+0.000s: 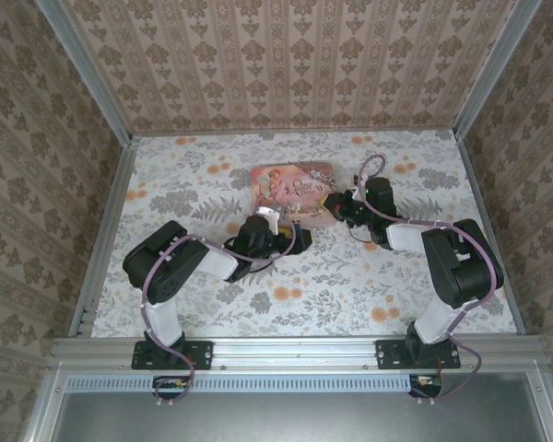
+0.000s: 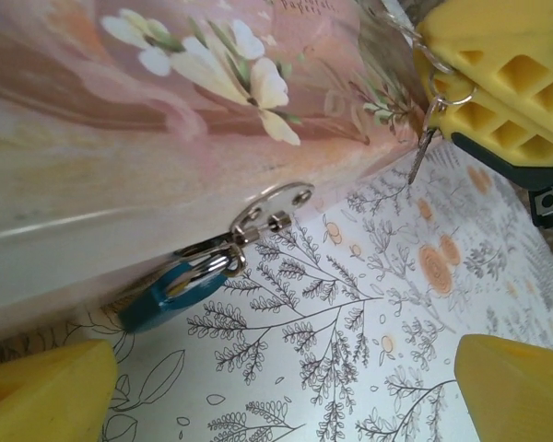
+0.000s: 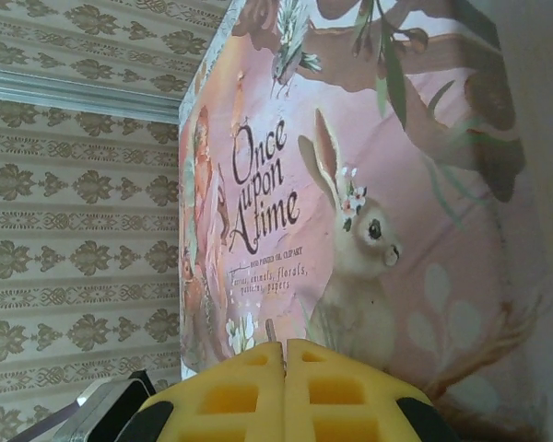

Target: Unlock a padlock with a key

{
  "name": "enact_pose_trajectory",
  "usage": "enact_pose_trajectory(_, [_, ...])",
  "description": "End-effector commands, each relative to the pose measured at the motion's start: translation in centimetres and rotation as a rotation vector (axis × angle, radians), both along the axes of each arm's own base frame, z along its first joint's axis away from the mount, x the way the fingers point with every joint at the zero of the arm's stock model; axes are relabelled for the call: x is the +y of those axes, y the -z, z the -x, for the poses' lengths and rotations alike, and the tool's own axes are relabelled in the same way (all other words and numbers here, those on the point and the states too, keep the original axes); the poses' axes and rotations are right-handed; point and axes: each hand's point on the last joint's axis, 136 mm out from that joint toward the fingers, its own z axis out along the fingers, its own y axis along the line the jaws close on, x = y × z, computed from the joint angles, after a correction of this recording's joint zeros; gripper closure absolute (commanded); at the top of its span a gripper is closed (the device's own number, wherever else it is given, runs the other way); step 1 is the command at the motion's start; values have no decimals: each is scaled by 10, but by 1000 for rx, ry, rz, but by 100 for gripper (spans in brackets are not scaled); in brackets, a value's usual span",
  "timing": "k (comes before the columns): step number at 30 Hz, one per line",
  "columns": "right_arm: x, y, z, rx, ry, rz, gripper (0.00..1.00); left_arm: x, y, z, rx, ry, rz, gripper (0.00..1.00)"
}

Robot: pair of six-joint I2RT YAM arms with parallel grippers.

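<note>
Left wrist view: the left gripper's (image 2: 281, 391) yellow fingers (image 2: 46, 391) stand wide apart at the lower corners, holding nothing, with bare flowered table (image 2: 350, 350) between them. Just ahead of them the blue padlock (image 2: 157, 302) lies against the foot of the tin's (image 2: 166, 138) side wall, its shackle hooked into a silver clasp (image 2: 276, 207) fixed to that wall. Up at the right, the right gripper (image 2: 484, 87) is pressed together on a small ring (image 2: 453, 89). The key (image 2: 422, 152) dangles from that ring, tip down, beside the tin's corner and well apart from the padlock. Right wrist view: those same fingers meet with no gap, in front of the tin's lid with its rabbit and the words "Once upon A time". Top view: both grippers sit at the tin's near edge, the left near its middle, the right at its right corner.
</note>
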Motion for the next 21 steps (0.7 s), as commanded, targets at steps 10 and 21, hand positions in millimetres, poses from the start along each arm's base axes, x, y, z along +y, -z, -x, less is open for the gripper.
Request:
enact_pose_trajectory(10, [1, 5, -2, 0, -5, -14, 100, -5, 10, -13, -120, 9, -182, 4])
enact_pose_trajectory(21, [0, 11, 0, 9, -8, -10, 100, -22, 11, -16, -158, 29, -180, 4])
